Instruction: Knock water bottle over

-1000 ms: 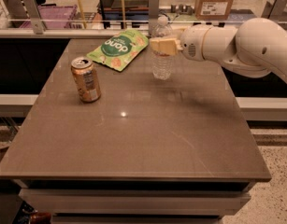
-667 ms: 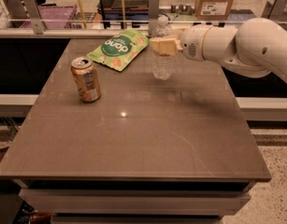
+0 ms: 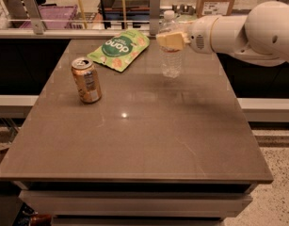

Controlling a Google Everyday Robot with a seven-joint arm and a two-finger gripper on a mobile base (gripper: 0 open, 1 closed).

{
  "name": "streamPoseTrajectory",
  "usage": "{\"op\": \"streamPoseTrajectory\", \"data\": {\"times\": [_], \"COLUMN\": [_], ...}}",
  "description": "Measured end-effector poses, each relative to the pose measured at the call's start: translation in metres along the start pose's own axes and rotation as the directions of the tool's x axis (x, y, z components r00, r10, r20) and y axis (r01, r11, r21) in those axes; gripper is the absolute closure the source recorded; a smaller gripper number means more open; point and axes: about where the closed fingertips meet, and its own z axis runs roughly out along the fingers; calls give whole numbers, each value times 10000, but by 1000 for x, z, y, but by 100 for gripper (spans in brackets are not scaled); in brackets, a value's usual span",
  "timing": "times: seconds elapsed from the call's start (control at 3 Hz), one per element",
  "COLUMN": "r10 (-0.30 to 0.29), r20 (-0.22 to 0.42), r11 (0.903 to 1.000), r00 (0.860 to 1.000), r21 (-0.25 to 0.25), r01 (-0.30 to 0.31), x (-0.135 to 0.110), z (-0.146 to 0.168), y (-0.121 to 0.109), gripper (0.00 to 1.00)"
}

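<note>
Water bottle (image 3: 172, 62) standing upright at upper middle of frame, not yet toppled; gripper (image 3: 171, 40) clamped on its upper part, reaching from right.

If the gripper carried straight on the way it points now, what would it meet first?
The water bottle: the gripper points left at its upper part and is already holding it.
</note>
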Motion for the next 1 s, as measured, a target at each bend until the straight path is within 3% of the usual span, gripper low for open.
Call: {"op": "streamPoseTrajectory", "data": {"times": [0.67, 1.0], "r10": [-51, -103], "r20": [-1254, -2362], "r11": [9963, 9920], "r00": [9921, 9716], "r21": [849, 1199], "r01": [159, 396], "x": [-9, -9], "z": [-32, -43], "y": [-28, -35], "gripper": [100, 100]}}
